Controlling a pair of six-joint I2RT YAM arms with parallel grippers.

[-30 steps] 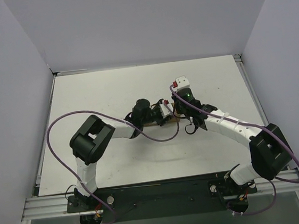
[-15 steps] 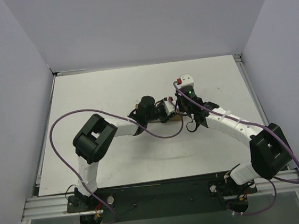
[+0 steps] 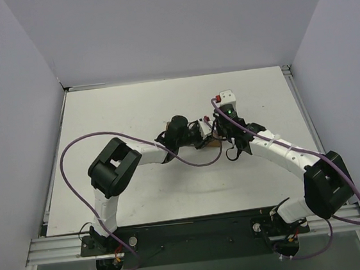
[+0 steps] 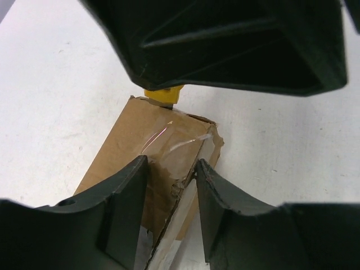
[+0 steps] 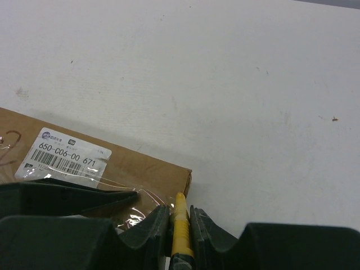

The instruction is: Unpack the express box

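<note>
The express box (image 4: 140,140), a brown carton with clear tape over its end, lies on the white table. My left gripper (image 4: 171,169) is part open around the box's near torn end, one finger on each side. The box's white label (image 5: 64,157) shows in the right wrist view. My right gripper (image 5: 180,209) is shut on the yellow utility knife (image 5: 181,225), whose tip rests at the taped far end of the box (image 5: 146,180). The yellow tip (image 4: 163,95) also shows in the left wrist view. In the top view both grippers (image 3: 204,134) (image 3: 217,131) meet over the box (image 3: 212,142).
The white table (image 3: 120,115) is walled by grey panels on three sides. Purple cables loop from both arms, one (image 3: 192,162) trailing just in front of the box. A metal rail (image 3: 190,230) runs along the near edge.
Both arms have shifted slightly to the right, and the box and the knife with them. The left gripper has closed a little; the right grip is unchanged.
</note>
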